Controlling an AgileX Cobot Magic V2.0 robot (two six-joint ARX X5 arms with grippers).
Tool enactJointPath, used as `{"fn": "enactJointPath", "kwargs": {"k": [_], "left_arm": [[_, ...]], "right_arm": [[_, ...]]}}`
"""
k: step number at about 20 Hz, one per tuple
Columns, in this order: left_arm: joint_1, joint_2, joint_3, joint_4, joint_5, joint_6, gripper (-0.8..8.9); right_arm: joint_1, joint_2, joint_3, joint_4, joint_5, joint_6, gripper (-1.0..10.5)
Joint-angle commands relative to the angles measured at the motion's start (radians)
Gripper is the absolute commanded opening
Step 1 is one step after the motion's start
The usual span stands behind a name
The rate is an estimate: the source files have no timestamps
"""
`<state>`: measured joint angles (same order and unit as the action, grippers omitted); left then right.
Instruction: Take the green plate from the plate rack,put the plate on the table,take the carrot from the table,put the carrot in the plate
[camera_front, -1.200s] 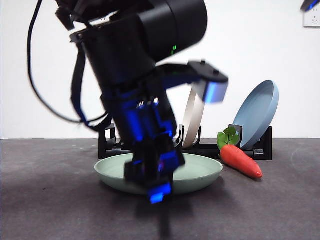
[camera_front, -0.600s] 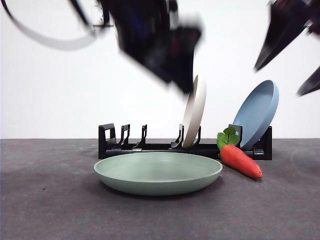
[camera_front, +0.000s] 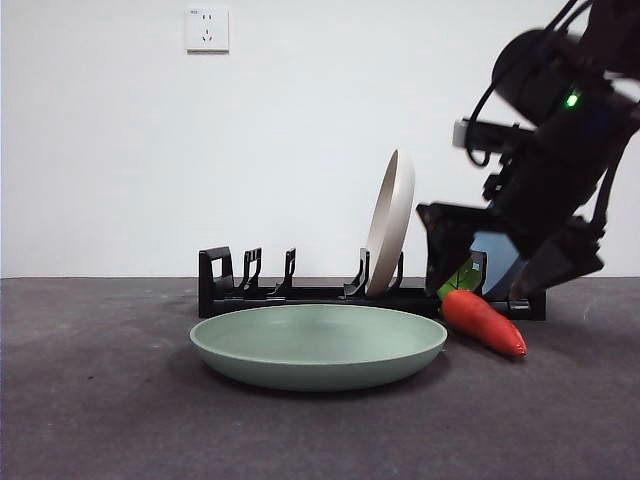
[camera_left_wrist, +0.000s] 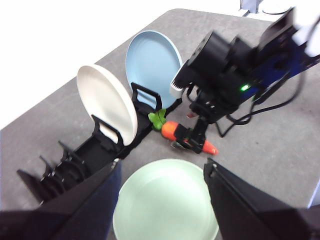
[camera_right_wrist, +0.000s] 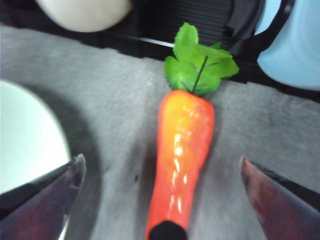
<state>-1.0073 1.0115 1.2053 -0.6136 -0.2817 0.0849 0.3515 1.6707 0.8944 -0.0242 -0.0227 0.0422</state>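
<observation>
The green plate (camera_front: 318, 345) lies flat on the table (camera_front: 100, 400), in front of the plate rack (camera_front: 290, 293). It also shows in the left wrist view (camera_left_wrist: 165, 205). The carrot (camera_front: 483, 322) lies on the table just right of the plate, leaves toward the rack. My right gripper (camera_front: 478, 288) is open, just above the carrot with a jaw on each side. The right wrist view shows the carrot (camera_right_wrist: 182, 135) between my open right gripper (camera_right_wrist: 161, 161), not touching. My left gripper (camera_left_wrist: 162, 167) is open and empty, high above the plate.
A cream-white plate (camera_front: 390, 220) stands upright in the rack. A blue plate (camera_left_wrist: 152, 60) leans at the rack's right end, mostly hidden behind my right arm in the front view. A wall socket (camera_front: 207, 29) is on the white wall.
The left arm has let go of the green plate and risen out of the front view. The right arm has come down from the top right to just above the carrot.
</observation>
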Motion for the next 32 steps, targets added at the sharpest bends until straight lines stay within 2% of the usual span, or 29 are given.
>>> {"fn": "enactJointPath", "kwargs": {"k": [1,5,9,13,18,22,23,24,26,30,32], "left_arm": [[-0.001,-0.016,-0.006,-0.009,-0.004,-0.015,2.84],[-0.001,-0.017,-0.006,-0.01,-0.004,-0.014,2.84],[-0.001,-0.017,-0.006,-0.013,-0.005,-0.015,2.84],[-0.001,-0.017,-0.006,-0.021,-0.005,-0.015,2.84],[-0.001,-0.017,-0.006,-0.024,-0.005,-0.034,2.84],[-0.001,-0.017,-0.006,-0.024,-0.005,-0.034,2.84],[-0.001,-0.017,-0.006,-0.024,-0.005,-0.034,2.84],[-0.001,-0.017,-0.006,-0.024,-0.005,-0.034,2.84],[-0.001,-0.017,-0.006,-0.024,-0.004,-0.034,2.84],[-0.001,-0.016,-0.006,-0.024,-0.004,-0.037,2.83],[-0.001,-0.017,-0.006,-0.025,-0.004,-0.037,2.84]], "right_arm": [[0.003,0.053,0.002,0.058,0.009,0.03,5.9],[0.004,0.122,0.003,0.107,0.057,0.048,5.6],[0.004,0.145,0.003,0.113,0.055,0.06,1.8],[0.004,0.145,0.003,0.113,0.052,0.074,-0.2],[0.004,0.103,0.003,0.09,0.051,0.072,-0.2],[0.026,-0.06,0.003,0.019,0.038,0.072,-0.2],[0.043,-0.103,0.003,-0.001,0.004,0.075,-0.2],[0.073,-0.135,0.003,-0.018,-0.03,0.082,-0.2],[0.164,-0.146,0.003,-0.036,-0.031,0.093,-0.2],[0.335,-0.057,0.003,0.006,-0.021,0.107,-0.2],[0.373,0.003,0.003,0.057,-0.02,0.112,-0.2]]}}
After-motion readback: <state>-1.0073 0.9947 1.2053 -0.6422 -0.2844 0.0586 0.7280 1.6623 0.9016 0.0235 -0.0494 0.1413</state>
